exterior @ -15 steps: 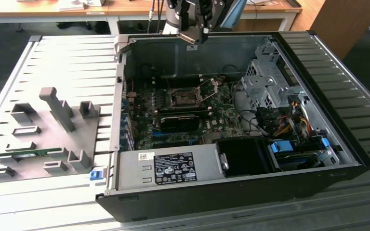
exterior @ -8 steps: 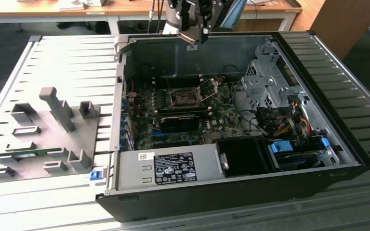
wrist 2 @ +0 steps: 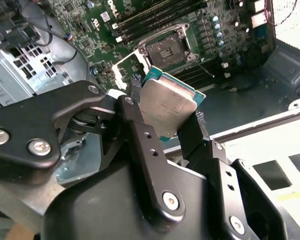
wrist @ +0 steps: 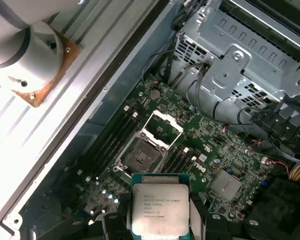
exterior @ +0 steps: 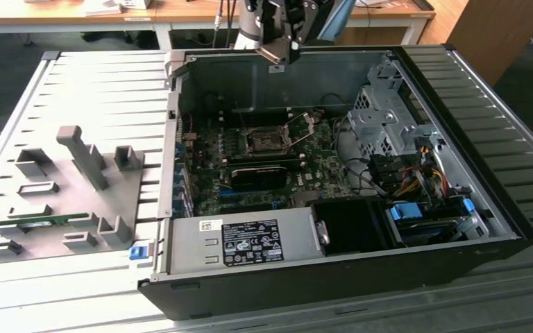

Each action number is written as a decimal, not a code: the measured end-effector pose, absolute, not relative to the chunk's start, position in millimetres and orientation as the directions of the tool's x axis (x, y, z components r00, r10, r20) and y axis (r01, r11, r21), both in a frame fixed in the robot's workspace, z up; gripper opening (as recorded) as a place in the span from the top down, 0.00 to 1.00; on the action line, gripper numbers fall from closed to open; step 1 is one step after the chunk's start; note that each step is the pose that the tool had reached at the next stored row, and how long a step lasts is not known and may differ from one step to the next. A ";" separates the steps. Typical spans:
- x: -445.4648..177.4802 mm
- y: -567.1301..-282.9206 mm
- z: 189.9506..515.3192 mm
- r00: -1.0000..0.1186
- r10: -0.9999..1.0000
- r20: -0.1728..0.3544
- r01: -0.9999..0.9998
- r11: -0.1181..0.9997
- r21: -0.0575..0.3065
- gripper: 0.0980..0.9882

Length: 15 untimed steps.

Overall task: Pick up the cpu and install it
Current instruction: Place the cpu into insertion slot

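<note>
My gripper (exterior: 279,50) hangs above the back wall of the open computer case (exterior: 488,236), shut on the cpu. In both wrist views the cpu (wrist 2: 167,107) (wrist: 157,207) is a flat square chip with a silver top and a greenish rim, clamped by two opposite edges between black fingers (wrist 2: 135,120). Lower down, on the motherboard, lies the dark square socket (exterior: 266,142) (wrist 2: 167,50) (wrist: 140,155), its hinged metal frame (wrist: 162,125) flipped open beside it. The cpu is well above the socket and apart from it.
A silver drive cage (exterior: 387,118) and bundled cables (exterior: 415,173) fill the case on the exterior view's right. The power supply (exterior: 243,243) sits at the front. A grey fixture plate (exterior: 72,194) with a green memory stick (exterior: 39,223) lies outside, on the exterior view's left.
</note>
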<state>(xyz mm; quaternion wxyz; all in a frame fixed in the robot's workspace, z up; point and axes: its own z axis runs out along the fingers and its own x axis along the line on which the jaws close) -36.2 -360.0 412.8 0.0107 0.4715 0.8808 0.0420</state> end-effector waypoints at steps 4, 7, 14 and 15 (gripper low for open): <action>-36.2 -360.0 412.0 -0.498 0.867 0.021 0.865 0.495 0.084 0.50; -36.2 -360.0 411.4 -0.457 0.889 0.021 0.887 0.454 0.084 0.50; -36.2 -360.0 410.4 -0.353 0.935 0.021 0.933 0.350 0.084 0.50; -36.1 -360.0 410.2 -0.337 0.941 0.021 0.939 0.334 0.084 0.50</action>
